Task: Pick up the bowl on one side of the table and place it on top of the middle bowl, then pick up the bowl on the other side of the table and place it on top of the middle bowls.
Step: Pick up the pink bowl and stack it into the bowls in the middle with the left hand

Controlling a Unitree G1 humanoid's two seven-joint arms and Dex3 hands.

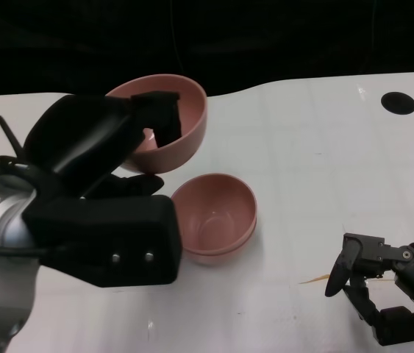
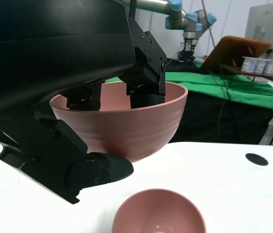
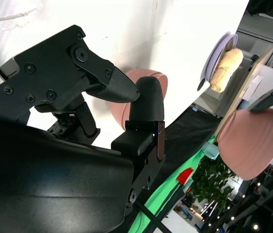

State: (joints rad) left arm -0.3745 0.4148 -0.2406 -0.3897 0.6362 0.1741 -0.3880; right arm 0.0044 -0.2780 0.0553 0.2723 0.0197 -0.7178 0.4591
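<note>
Pink, and raised clear of the white bench [image 1: 317,154], the lifted bowl [image 1: 181,121] was gripped by the left hand [image 1: 129,140]: fingers [image 2: 143,82] hooked over the rim and reached down inside, while the thumb [image 2: 100,170] pressed against the outer wall from beneath. In the head view, this bowl sat at the far side of the bench surface, tilted so that its opening faced partly toward the camera. The middle bowls [image 1: 214,217] rested upright on the bench nearer the robot, and a double rim line showed one bowl nested inside another. The left wrist view confirmed a clear gap between the lifted bowl and the stacked pair below it. The right hand [image 1: 383,287] lay at the near right of the bench, well apart from both bowls, holding nothing, with its fingers partly curled and closed against the thumb. A black round mark [image 1: 398,102] was located on the far right of the bench surface. Beyond the bench edge, the left wrist view showed green cloth [image 2: 233,90] and a blue-jointed robot arm [image 2: 187,17].
</note>
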